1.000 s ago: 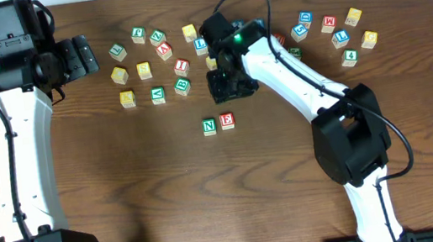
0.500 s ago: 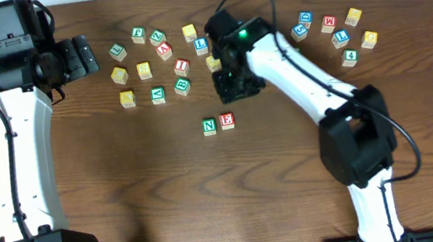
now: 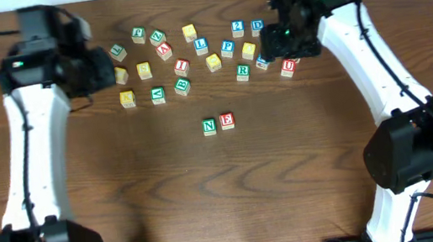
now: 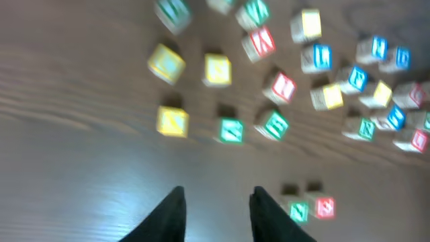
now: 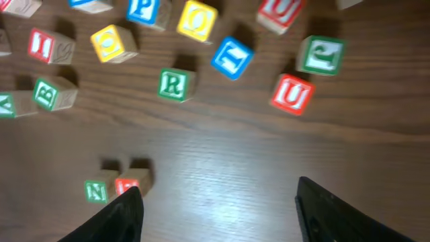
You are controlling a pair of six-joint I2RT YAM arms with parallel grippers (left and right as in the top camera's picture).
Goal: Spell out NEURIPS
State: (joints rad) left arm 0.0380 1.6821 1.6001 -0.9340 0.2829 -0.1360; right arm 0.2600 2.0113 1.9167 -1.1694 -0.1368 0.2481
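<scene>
Dark wood table (image 3: 210,198), N cube (image 3: 210,126) beside E cube (image 3: 227,121), other letter cubes (image 3: 181,66) scattered

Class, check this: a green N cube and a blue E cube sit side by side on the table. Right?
No: the E cube is red, not blue. It sits beside the green N cube on the table, as the overhead view shows.

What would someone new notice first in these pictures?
A green N wooden cube and a red E wooden cube sit side by side, alone at mid-table. Beyond them a scatter of lettered wooden cubes lines the far side, the right arm's open tool above its right end.
</scene>
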